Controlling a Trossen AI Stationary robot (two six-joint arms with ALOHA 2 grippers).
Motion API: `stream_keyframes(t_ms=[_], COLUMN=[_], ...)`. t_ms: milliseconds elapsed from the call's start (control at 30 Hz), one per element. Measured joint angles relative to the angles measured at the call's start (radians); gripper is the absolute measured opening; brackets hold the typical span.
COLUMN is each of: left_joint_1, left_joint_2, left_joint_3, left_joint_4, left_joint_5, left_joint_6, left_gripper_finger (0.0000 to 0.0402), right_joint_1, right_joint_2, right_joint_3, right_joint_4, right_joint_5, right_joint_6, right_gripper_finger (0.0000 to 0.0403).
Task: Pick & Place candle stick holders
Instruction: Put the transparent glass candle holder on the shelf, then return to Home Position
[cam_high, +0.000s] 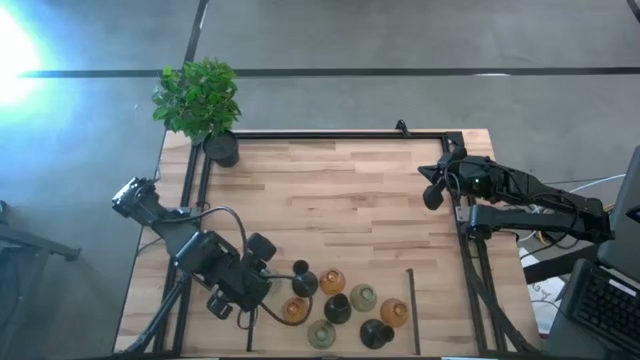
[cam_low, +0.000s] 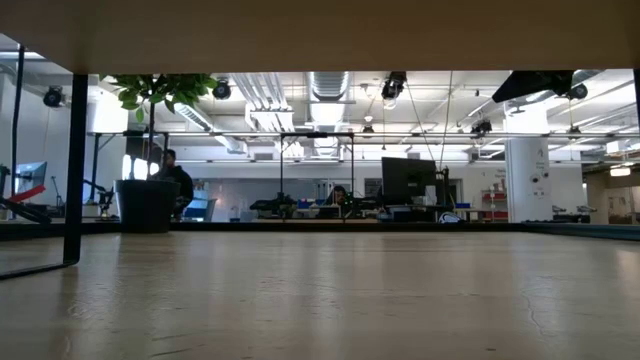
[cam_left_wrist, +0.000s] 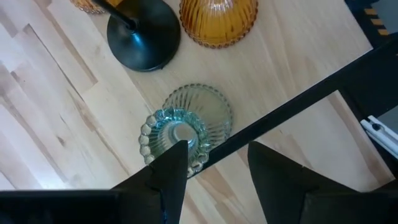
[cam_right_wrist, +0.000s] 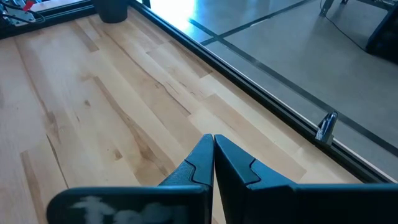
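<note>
Several candle stick holders in black (cam_high: 303, 282), amber (cam_high: 332, 281) and pale green (cam_high: 362, 297) stand upright in a cluster near the table's near edge. My left gripper (cam_high: 262, 292) is open, at the cluster's left end. In the left wrist view (cam_left_wrist: 214, 149) it is above a pale green ribbed holder (cam_left_wrist: 199, 112), with a black holder (cam_left_wrist: 143, 37) and an amber holder (cam_left_wrist: 217, 22) beyond. A black bar (cam_left_wrist: 298, 106) crosses in front of the green holder. My right gripper (cam_high: 432, 195) is shut and empty over the table's right side (cam_right_wrist: 213, 140). My left gripper comes from above, pointing down. One fingertip (cam_left_wrist: 171, 165) shows in front of the rim of the pale green holder's top (cam_left_wrist: 158, 134). I cannot tell whether it touches. The holder stands upright on the table.
A potted green plant (cam_high: 205, 105) stands at the far left corner; its pot shows in the low view (cam_low: 147, 205). A black frame (cam_high: 340, 134) runs along the table's edges. A short black bar (cam_high: 410, 297) lies right of the cluster. The table's middle (cam_high: 340, 210) is bare wood.
</note>
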Motion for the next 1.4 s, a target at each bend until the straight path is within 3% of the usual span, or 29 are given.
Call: stream_keyframes(t_ms=[467, 867, 1000, 1200, 1300, 1400], left_joint_1=[0.001, 0.002, -0.002, -0.011, -0.01, -0.01], left_joint_2=[-0.019, -0.022, -0.049, -0.177, -0.249, -0.302], left_joint_3=[0.009, 0.272, 0.325, 0.299, 0.264, 0.25], left_joint_4=[0.018, 0.015, 0.002, 0.156, 0.328, 0.391], left_joint_5=[0.008, 0.014, -0.174, -0.471, -0.601, -0.665], left_joint_6=[0.001, -0.011, -0.044, -0.04, -0.025, -0.018], left_gripper_finger=[0.017, 0.0169, 0.0138, 0.0013, 0.0016, 0.0021], right_joint_1=[0.0, 0.0, 0.0, 0.0, 0.0, 0.0], right_joint_2=[0.0, 0.0, 0.0, 0.0, 0.0, 0.0], right_joint_3=[0.0, 0.0, 0.0, 0.0, 0.0, 0.0], right_joint_4=[0.0, 0.0, 0.0, 0.0, 0.0, 0.0], right_joint_5=[0.0, 0.0, 0.0, 0.0, 0.0, 0.0], right_joint_6=[0.0, 0.0, 0.0, 0.0, 0.0, 0.0], right_gripper_finger=[0.0008, 0.0008, 0.0008, 0.0008, 0.0008, 0.0008])
